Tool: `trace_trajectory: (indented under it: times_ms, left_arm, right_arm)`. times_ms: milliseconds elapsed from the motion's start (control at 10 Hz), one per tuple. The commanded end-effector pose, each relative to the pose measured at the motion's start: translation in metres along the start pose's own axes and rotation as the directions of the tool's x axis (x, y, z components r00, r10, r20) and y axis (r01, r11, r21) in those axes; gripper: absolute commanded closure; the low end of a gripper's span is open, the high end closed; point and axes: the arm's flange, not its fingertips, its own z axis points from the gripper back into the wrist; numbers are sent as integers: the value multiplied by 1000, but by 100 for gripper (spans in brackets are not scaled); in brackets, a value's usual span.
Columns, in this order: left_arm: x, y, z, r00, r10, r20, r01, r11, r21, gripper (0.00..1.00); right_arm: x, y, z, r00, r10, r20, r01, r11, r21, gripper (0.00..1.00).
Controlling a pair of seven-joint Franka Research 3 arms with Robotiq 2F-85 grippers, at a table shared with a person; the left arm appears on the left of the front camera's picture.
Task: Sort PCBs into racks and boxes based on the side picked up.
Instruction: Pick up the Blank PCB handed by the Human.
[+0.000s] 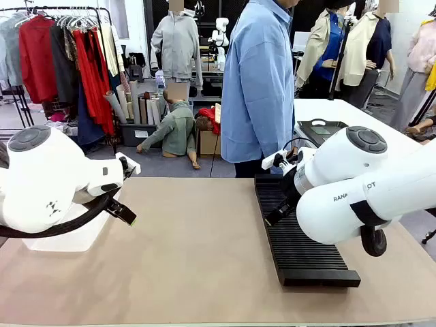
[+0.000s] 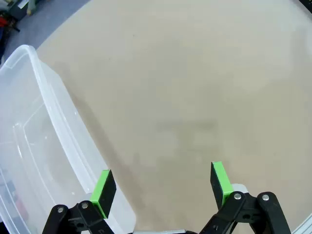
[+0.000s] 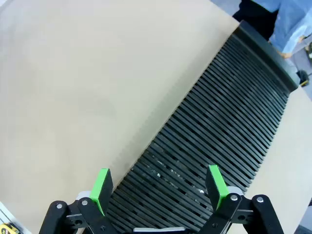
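**Rack and tub set out; both grippers spread wide, holding nothing**

Black ribbed rack point(image 1: 303, 235) right of centre in the front view, long side running from the lower right up toward the far edge of the table point(image 1: 197, 259). In the right wrist view, seen as a diagonal band of fine slots from bottom centre to upper right. Slots look unfilled as far as can be made out.

Clear tub point(image 2: 34, 141) along the left side of the left wrist view, rim and rounded corner toward upper left. In the front view, seen as a pale block at lower left, partly hidden behind the left arm.

Right gripper point(image 3: 160, 187) poised above the rack, jaws well apart, green pads point(image 3: 214, 183) clear of the slats; one finger over the rack's edge, the other over its middle.

Left gripper point(image 2: 162, 187) above bare tabletop just beside the tub, jaws equally wide, one pad near the tub's rim, not visibly touching.

Person point(image 1: 259, 88) in a light blue shirt standing at the far side of the table, upper middle of the front view, just behind the rack's far end.
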Motion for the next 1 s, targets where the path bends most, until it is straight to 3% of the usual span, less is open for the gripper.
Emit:
trace_trajectory:
  times_ms: [0,900]
  left_arm:
    - [0,0,0,1000,0,0,0,1000,0,0]
    - [0,0,0,1000,0,0,0,1000,0,0]
  right_arm:
    - [0,0,0,1000,0,0,0,1000,0,0]
    - [0,0,0,1000,0,0,0,1000,0,0]
